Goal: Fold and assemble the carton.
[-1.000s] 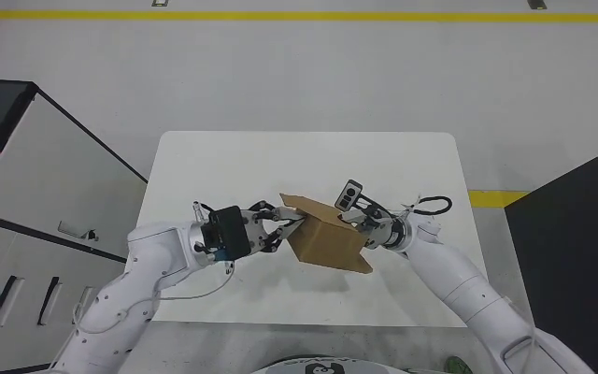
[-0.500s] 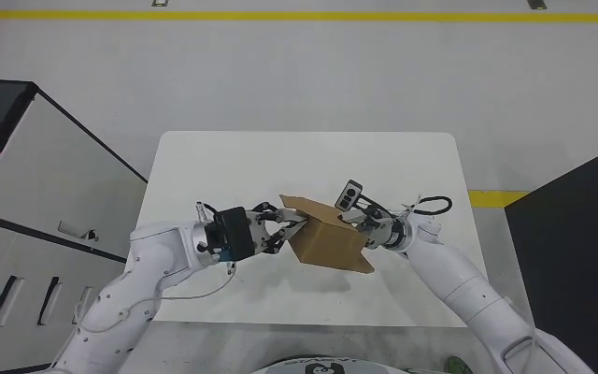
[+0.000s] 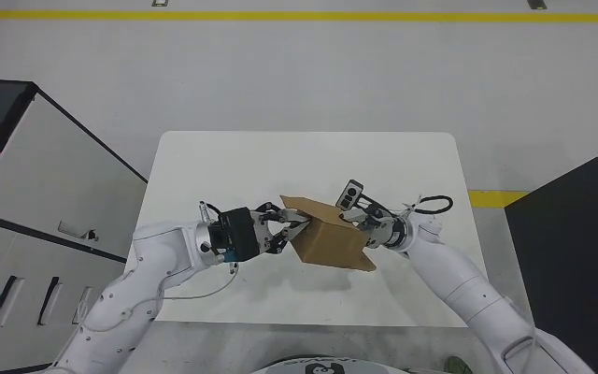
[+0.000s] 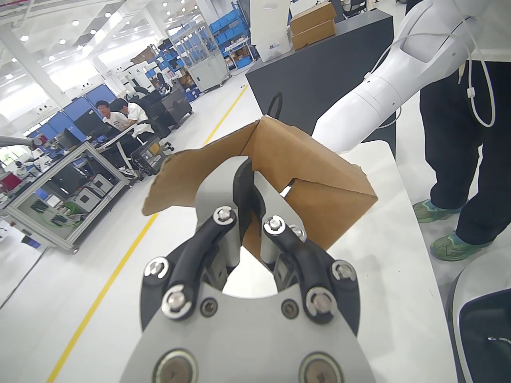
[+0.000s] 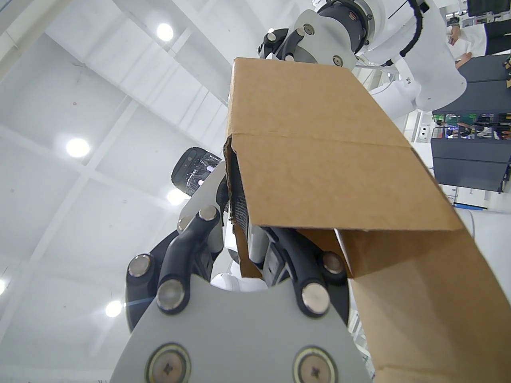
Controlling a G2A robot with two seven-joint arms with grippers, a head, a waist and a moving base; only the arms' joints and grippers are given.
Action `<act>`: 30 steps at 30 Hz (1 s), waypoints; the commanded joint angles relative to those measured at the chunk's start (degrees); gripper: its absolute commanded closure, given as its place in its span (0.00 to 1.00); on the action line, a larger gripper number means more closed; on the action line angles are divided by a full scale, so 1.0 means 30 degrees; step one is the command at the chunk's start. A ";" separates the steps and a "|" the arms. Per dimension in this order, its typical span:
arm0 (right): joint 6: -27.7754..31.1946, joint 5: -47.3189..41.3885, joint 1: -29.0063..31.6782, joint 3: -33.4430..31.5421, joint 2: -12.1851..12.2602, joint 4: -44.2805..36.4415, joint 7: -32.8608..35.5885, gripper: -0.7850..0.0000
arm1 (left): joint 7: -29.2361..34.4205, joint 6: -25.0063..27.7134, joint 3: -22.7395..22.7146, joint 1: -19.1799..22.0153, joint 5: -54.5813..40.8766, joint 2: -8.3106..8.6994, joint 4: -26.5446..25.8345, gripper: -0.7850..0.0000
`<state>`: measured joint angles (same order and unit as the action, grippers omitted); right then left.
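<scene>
Tilting to one side, the brown carton (image 3: 329,243) is over the middle of the white table (image 3: 280,159), partly opened, with a loose flap sticking out on its far left. Its lower corner is clear of the table. The left hand (image 4: 247,185) pinches the carton's left edge, clenched tight on the cardboard. The right hand (image 5: 243,217) grasps the right wall, one finger inside, one outside. A yellow line (image 3: 299,15) crosses the floor beyond the table's far edge.
</scene>
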<state>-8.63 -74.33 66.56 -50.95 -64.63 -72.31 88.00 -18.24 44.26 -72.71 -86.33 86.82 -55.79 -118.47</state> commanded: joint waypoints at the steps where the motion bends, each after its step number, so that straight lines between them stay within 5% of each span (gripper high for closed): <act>1: 0.0006 -0.0007 -0.0009 0.0006 -0.0004 0.0012 0.0000 1.00 | 0.0004 -0.0003 0.0012 0.0015 -0.0016 0.0002 0.0015 1.00; 30: 0.0019 -0.0028 -0.0127 0.0206 -0.0052 0.0041 0.0000 1.00 | 0.0173 0.0051 0.0381 0.0160 -0.0052 0.0024 0.0145 1.00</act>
<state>-8.61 -74.37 66.19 -50.37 -64.77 -72.20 88.00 -17.80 44.39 -71.61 -85.85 86.78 -55.71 -118.05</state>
